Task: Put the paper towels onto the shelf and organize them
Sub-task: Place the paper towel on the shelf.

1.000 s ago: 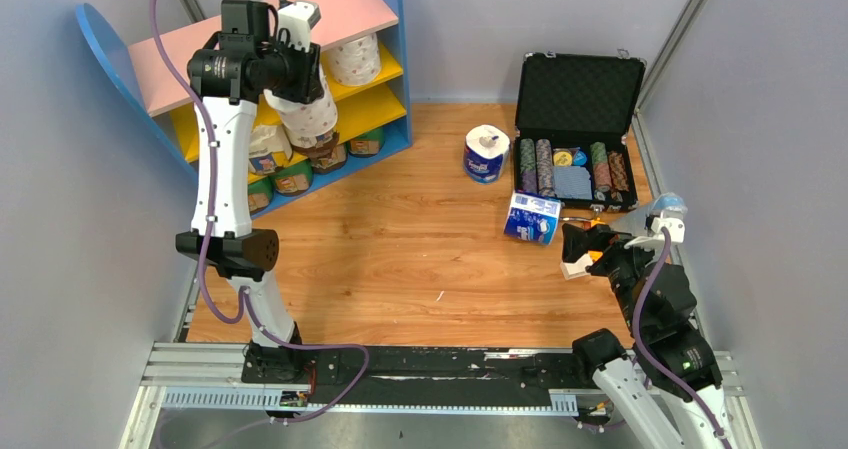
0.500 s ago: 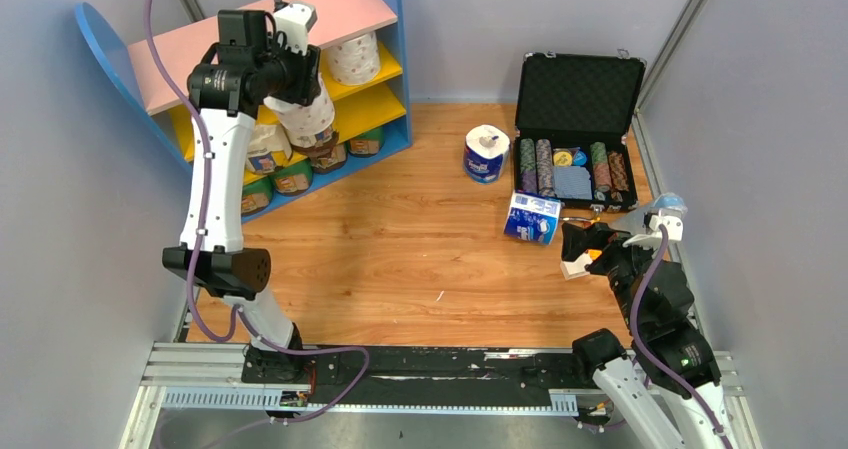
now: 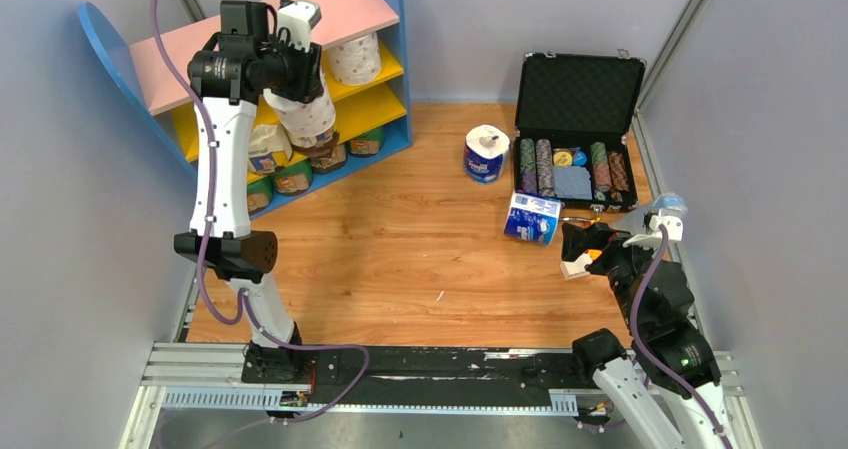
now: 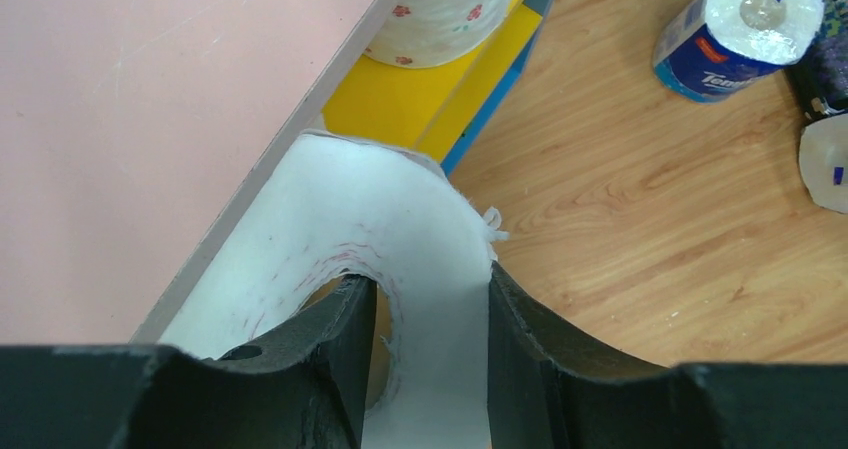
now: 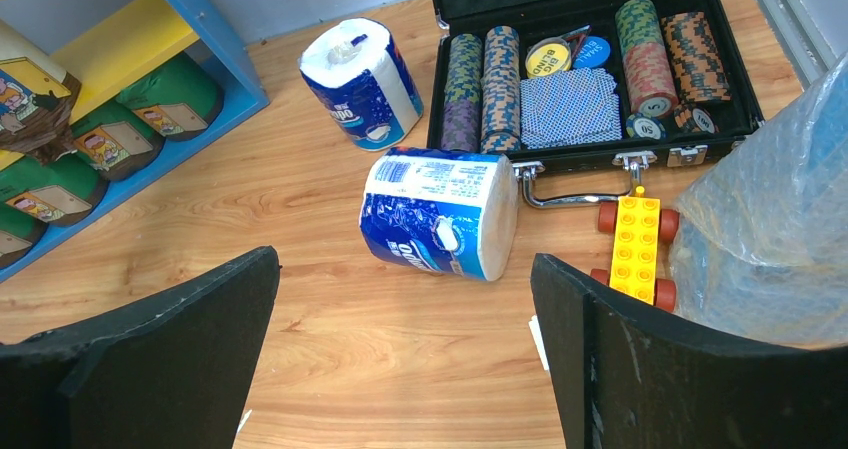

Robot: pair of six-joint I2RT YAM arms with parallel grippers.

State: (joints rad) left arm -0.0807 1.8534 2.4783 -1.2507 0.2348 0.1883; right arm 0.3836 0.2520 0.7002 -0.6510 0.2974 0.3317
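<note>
From overhead, my left claw (image 3: pixel 292 77) is up against the shelf (image 3: pixel 385 64), clamped on a white flower-printed roll (image 3: pixel 308 117) that hangs in front of the yellow boards, just left of another printed roll (image 3: pixel 355 59) already on the upper yellow board; green-wrapped rolls (image 3: pixel 292 177) fill the bottom tier. I judge I'm mid-placement, and the next move calls for pushing the held roll inward onto a yellow board and then letting go. The right claw (image 3: pixel 580 246) hovers near the table's right edge, close to a blue-wrapped roll lying on its side (image 3: pixel 532 218), with an upright blue-wrapped roll (image 3: pixel 486 153) beyond it and the open black case (image 3: pixel 578 94) behind. The left wrist view shows what the overhead hides: one finger (image 4: pixel 345 354) sits inside the roll's hollow core and the other outside, pinching the paper wall, with the pink top board (image 4: pixel 140 99) alongside. The right wrist view shows its claw spread wide and holding nothing, the lying roll between its fingers' line of sight, plus a yellow toy brick car (image 5: pixel 635 244) and a clear plastic bag (image 5: pixel 775 234).
</note>
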